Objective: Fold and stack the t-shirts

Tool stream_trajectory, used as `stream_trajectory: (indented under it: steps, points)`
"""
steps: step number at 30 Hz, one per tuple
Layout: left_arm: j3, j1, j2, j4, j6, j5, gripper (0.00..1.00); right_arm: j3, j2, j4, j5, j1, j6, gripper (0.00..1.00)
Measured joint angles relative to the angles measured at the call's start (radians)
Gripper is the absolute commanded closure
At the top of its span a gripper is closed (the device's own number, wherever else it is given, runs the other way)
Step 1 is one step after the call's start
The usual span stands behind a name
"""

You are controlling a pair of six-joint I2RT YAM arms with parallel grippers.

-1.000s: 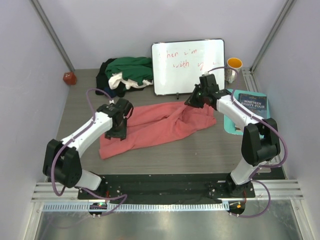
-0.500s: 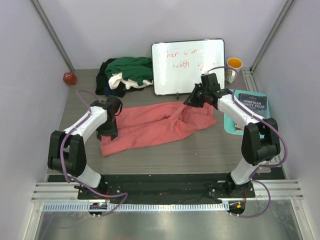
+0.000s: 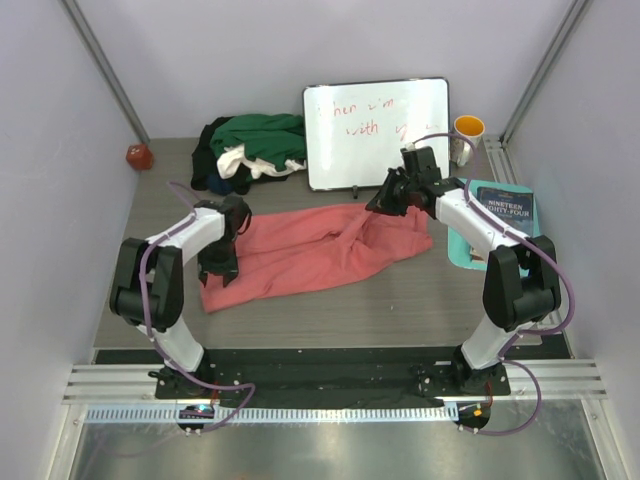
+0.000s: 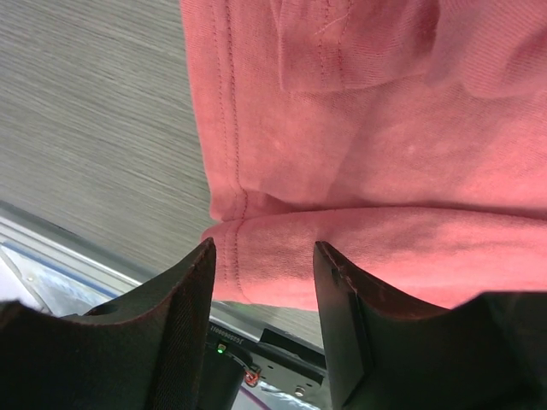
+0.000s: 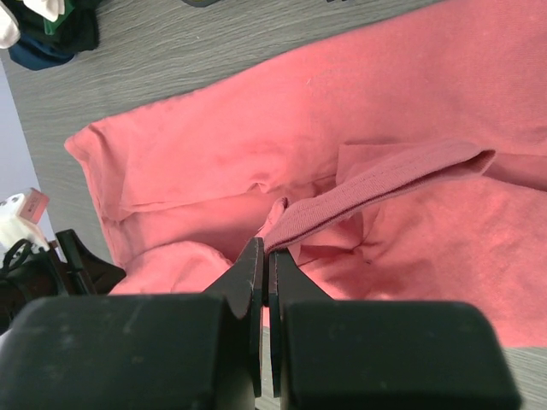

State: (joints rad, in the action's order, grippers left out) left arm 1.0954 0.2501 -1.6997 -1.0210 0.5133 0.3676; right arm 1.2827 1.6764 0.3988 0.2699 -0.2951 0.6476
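Note:
The salmon-pink t-shirt lies crumpled across the middle of the table. My left gripper is open and hangs low over the shirt's left hem; the hem corner shows between its fingers. My right gripper is shut on the shirt's ribbed collar and holds it lifted above the cloth at the shirt's far right. A heap of dark green, white and black shirts lies at the back left.
A white board with red writing leans at the back. An orange mug stands at the back right. A book on a teal tray lies at the right. A small red object sits at the far left.
My left arm has come down and slightly to the left, bringing its gripper from over the shirt's left part to the shirt's left hem. The right gripper has stayed still with the collar.

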Motion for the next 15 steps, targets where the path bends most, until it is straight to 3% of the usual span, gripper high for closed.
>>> stream_trajectory:
  steps: [9,15]
  points:
    - [-0.005,0.0,-0.022,0.001,0.0,-0.057,0.53,-0.001,0.0,0.0,0.021,0.019,-0.007,0.99]
    - [-0.033,0.005,0.01,-0.002,-0.001,-0.085,0.6,-0.003,0.0,0.0,0.029,0.023,-0.006,0.99]
